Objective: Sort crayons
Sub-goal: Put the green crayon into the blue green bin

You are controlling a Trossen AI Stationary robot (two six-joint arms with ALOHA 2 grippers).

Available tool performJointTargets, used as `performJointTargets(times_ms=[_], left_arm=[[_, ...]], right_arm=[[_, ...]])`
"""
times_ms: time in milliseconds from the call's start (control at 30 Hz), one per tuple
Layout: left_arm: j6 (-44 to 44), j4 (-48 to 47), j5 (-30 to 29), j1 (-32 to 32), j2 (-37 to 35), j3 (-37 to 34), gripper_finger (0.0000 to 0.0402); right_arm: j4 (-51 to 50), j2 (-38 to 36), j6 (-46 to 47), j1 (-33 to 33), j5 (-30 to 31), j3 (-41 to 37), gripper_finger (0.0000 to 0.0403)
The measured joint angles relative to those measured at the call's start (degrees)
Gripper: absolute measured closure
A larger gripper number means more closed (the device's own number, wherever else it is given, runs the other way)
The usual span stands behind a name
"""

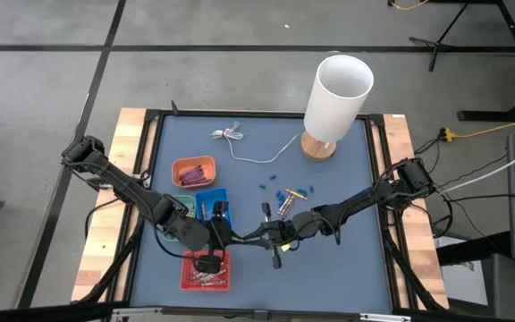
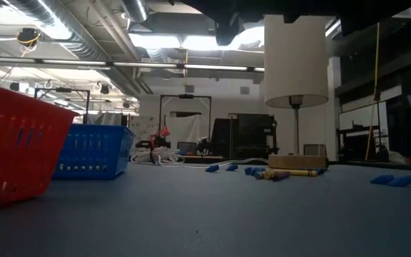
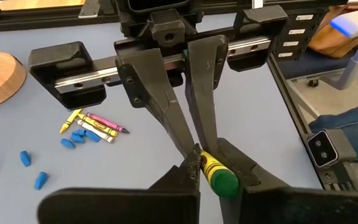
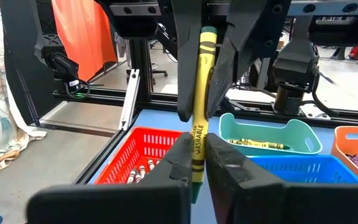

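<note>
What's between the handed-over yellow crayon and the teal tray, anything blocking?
Nothing visible blocks it. Both the left gripper and the right gripper are shut on the yellow crayon in mid-air. The teal tray sits just beyond, already holding yellow crayons, with open air above its rim.

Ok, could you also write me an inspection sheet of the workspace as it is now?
Surface: blue-grey table mat in a wooden frame.
Job's things: yellow crayon held in the air; loose crayons; more crayons in the orange tray, teal tray and red tray; blue tray.
Clutter: lamp; small blue bits.
Grippers: left gripper and right gripper are both shut on the yellow crayon, above the mat's front middle.
Cables: thin white cable on the mat; yellow cable on the floor.
Surroundings: concrete floor, workshop stands.
</note>
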Motion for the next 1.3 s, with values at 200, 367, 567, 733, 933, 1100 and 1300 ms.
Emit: performJointTargets(times_ms=[200, 367, 567, 733, 933, 1100, 1300], left_arm=[[-2.1, -2.2, 1.3, 0.0, -0.5, 0.0, 0.0389], [-10.4, -9.6, 6.5, 0.0, -2.3, 0.0, 0.0388], [-23.7, -25.0, 15.3, -0.1, -6.0, 0.0, 0.0388], [-33.6, -43.6, 19.7, -0.4, -6.8, 0.0, 0.0388], [-43.6, -58.2, 17.3, -0.8, -6.7, 0.0, 0.0388], [-46.3, -58.4, 13.1, -0.8, -6.6, 0.0, 0.0388], [-46.3, -58.8, 9.3, -0.7, -6.6, 0.0, 0.0388]], right_arm=[[-1.3, 0.0, -0.3, 0.0, -0.3, 0.0, 0.0326], [-4.7, 0.0, -0.3, 0.0, -0.3, 0.0, 0.0288], [-14.1, 0.0, -0.1, 0.0, -0.3, 0.0, 0.028], [-23.0, 0.0, -0.1, 0.0, -0.3, 0.0, 0.028], [-27.0, 0.0, 0.2, 0.0, -0.3, 0.0, 0.0281], [-26.8, 0.0, 0.2, 0.0, -0.3, 0.0, 0.0281], [-26.9, 0.0, 0.3, 0.0, -0.4, 0.0, 0.0281]])
